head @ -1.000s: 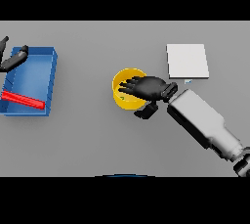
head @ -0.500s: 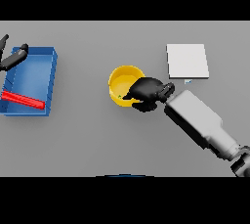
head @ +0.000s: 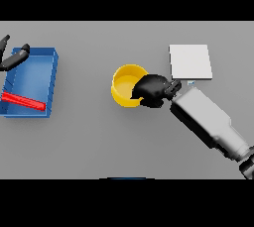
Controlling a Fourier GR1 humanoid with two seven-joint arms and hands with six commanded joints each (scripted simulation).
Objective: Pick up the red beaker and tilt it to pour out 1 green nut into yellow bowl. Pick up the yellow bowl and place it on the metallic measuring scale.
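Right hand (head: pixel 151 90) now curled on yellow bowl (head: pixel 125 83) rim, bowl shifted left

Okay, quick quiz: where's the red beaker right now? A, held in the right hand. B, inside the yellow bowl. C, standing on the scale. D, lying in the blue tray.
D: the red beaker lies flat inside the blue tray at the table's left side.

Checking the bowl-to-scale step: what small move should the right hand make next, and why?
Probably lift the yellow bowl slightly. The right hand looks curled on its rim, the bowl sits on the table, and the scale lies apart, to its right.
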